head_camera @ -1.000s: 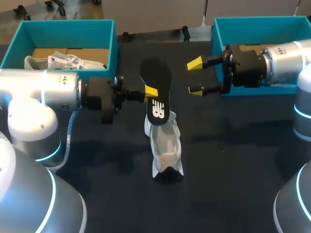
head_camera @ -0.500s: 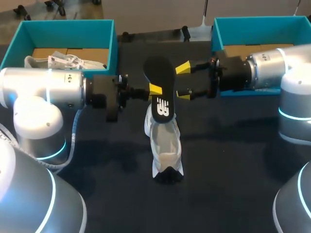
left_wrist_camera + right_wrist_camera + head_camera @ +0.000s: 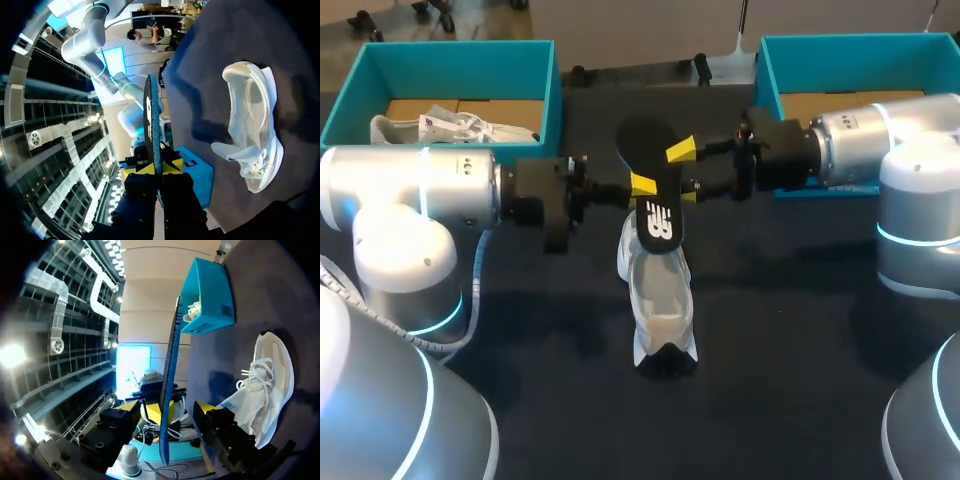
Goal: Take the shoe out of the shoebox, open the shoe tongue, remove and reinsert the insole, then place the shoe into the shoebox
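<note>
A black insole stands on edge above the table, its lower end over the toe end of a white shoe that lies on the dark table. My left gripper is shut on the insole's near edge; in the left wrist view the insole rises from between its yellow tips. My right gripper comes in from the right and straddles the insole, open. The right wrist view shows the insole between its fingers with a gap on each side. The shoe lies below.
A teal shoebox at the back left holds another white shoe on brown paper. A second teal shoebox stands at the back right, behind my right arm. Dark table surface spreads around the shoe.
My right gripper has moved left from beside the right shoebox until its fingers straddle the insole, and they have narrowed. The left gripper has shifted the insole slightly right.
</note>
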### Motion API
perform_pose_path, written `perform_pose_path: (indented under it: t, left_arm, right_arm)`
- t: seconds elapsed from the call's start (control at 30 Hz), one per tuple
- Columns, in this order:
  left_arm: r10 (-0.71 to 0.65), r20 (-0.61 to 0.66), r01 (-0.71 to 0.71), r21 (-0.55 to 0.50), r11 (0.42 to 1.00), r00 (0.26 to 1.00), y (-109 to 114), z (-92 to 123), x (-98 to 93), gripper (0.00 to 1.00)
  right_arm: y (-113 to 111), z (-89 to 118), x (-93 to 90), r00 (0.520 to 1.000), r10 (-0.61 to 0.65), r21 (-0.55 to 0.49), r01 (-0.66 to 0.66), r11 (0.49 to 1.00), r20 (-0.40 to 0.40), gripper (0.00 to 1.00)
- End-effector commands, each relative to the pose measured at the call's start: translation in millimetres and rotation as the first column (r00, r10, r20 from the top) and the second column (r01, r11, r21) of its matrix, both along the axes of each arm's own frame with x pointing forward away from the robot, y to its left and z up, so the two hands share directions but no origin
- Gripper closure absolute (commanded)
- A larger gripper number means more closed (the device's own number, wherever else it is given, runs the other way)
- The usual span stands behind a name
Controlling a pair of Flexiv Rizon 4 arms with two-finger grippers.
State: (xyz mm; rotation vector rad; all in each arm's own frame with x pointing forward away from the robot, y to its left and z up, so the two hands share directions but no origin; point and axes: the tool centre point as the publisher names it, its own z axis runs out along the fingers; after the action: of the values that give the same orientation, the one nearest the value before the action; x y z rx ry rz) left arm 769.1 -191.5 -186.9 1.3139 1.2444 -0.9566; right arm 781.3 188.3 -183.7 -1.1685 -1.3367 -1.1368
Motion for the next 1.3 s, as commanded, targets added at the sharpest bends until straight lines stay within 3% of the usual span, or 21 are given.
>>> perform_pose_path:
  t: [0.03, 0.57, 0.9, 1.0, 1.13, 1.3]
  left_arm:
    - [0.005, 0.003, -0.005, -0.001, 1.0, 1.0, -1.5, -1.1, -1.5, 1.0]
    - [0.005, 0.003, -0.005, -0.001, 1.0, 1.0, -1.5, -1.1, -1.5, 1.0]
    - [0.005, 0.003, -0.005, -0.001, 1.0, 1.0, -1.5, -1.1, -1.5, 1.0]
    - [0.005, 0.003, -0.005, -0.001, 1.0, 1.0, -1.5, -1.1, -1.5, 1.0]
    - [0.005, 0.003, -0.005, -0.001, 1.0, 1.0, -1.5, -1.1, -1.5, 1.0]
    - [0.005, 0.003, -0.005, -0.001, 1.0, 1.0, -1.5, -1.1, -1.5, 1.0]
  right_arm:
    - [3.1, -0.5, -1.6, 1.0, -0.01, 0.0, 0.01, 1.0, 0.0, 0.46]
    - [7.1, 1.9, -9.6, 0.998, -0.038, 0.0, 0.038, 0.999, -0.057, 0.64]
    - [10.8, 5.7, -8.9, 0.999, -0.042, -0.013, 0.042, 0.999, -0.005, 0.63]
    - [12.0, 5.7, -8.3, 1.0, -0.031, -0.014, 0.031, 0.999, 0.003, 0.66]
    - [11.6, 4.1, -8.1, 0.999, -0.035, -0.008, 0.035, 0.999, 0.005, 0.78]
    - [11.9, 4.9, -4.9, 0.999, -0.034, -0.004, 0.034, 0.999, 0.012, 0.79]
